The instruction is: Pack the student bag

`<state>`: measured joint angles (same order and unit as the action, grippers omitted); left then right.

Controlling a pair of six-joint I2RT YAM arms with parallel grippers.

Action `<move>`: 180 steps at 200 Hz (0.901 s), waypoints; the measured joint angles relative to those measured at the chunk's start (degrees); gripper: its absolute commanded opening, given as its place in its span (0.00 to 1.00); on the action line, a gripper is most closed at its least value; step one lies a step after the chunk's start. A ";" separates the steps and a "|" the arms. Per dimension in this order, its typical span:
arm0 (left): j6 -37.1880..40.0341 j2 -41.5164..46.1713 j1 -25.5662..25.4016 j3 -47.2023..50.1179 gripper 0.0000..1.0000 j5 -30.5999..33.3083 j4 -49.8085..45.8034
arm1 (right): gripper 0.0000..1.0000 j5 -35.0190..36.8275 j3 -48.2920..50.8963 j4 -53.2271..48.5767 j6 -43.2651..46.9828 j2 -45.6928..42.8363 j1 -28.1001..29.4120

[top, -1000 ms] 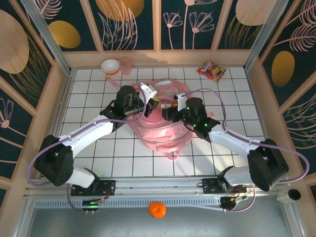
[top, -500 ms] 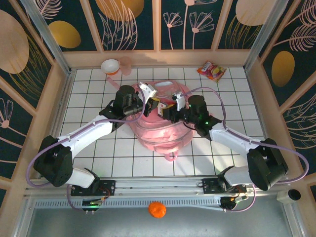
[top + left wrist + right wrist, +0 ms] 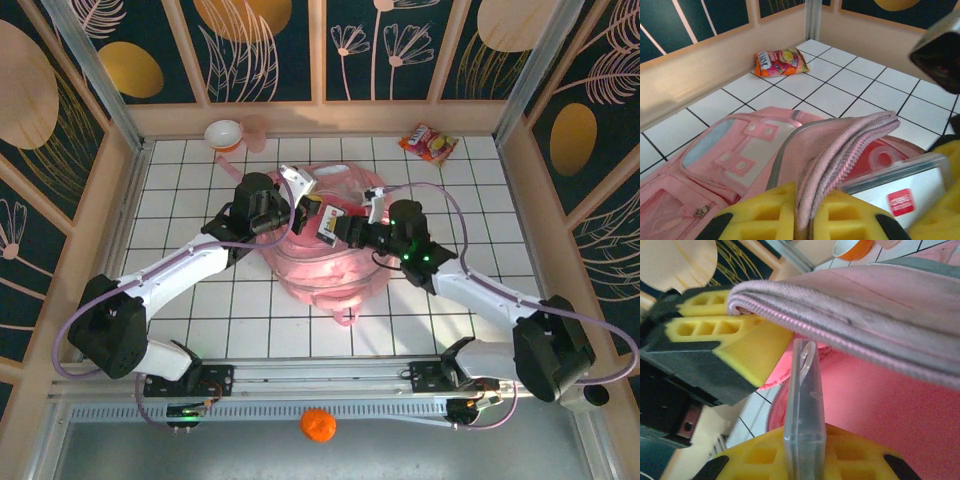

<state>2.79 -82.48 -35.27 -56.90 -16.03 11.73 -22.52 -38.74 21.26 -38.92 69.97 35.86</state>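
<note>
1. Since the earlier frame your right arm has swung its elbow out toward the right edge of the surface. The right tool [image 3: 802,450] has closed in on the flat clear case [image 3: 802,390] and now pinches it edge-on between its yellow pads.
2. Your left tool [image 3: 802,212] is clamped shut on the zippered rim of the student bag [image 3: 330,270], holding that rim lifted so the mouth gapes.
3. The bag lies in the middle of the surface, a little toward the far edge, with its front pockets facing that edge.
4. Done so far, by my reading: the bag is open and the case is in hand at the mouth, just under the lifted rim. It seems not yet fully inside, though the fabric hides how deep it reaches.
5. Left to do: push the case in and let go of it.
6. The snack packet [image 3: 428,143] by the far right corner and the bowl [image 3: 222,133] at the far edge are both outside the bag, if they belong in it. The zip is also still open.
</note>
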 measured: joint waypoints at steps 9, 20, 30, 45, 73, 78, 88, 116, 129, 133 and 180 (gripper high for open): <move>-0.04 0.00 0.00 0.00 0.00 0.04 0.07 | 0.17 1.88 0.76 0.83 -4.42 -1.11 0.74; -0.09 0.00 0.00 0.00 0.00 0.00 0.13 | 0.18 4.22 1.62 1.90 -9.75 -1.97 1.81; -0.33 0.00 0.00 0.00 0.00 0.00 0.33 | 0.18 6.78 2.34 2.73 -13.94 -2.47 2.95; -0.81 0.00 0.00 0.00 0.00 -0.09 0.81 | 0.18 10.93 2.93 3.32 -20.20 -2.60 4.70; -1.68 0.00 0.02 0.00 0.00 -0.24 1.66 | 0.20 17.92 3.02 3.43 -29.11 -2.54 7.41; -1.79 0.00 0.02 0.00 0.00 -0.24 1.73 | 0.20 19.12 3.02 3.41 -30.32 -2.49 7.76; -1.99 0.00 0.02 0.02 0.00 -0.50 1.75 | 0.20 21.33 3.02 3.43 -32.70 -2.29 8.20; -2.23 0.00 0.02 0.35 0.00 -1.57 1.84 | 0.20 26.43 2.93 3.41 -37.29 -0.61 8.46; -2.38 0.00 0.02 0.50 0.00 -2.01 1.95 | 0.20 28.09 2.34 3.43 -39.17 1.05 8.46; -2.43 0.00 0.02 0.55 0.00 -2.16 2.01 | 0.19 28.55 2.08 3.45 -39.63 1.68 8.46; -2.43 0.00 0.09 0.98 0.00 -3.02 2.19 | 0.32 30.62 -1.95 3.80 -44.37 8.50 8.44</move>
<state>0.36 -82.48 -35.18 -55.92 -19.05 13.91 8.10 -40.69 25.06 -83.29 78.48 44.29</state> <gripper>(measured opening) 0.102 0.284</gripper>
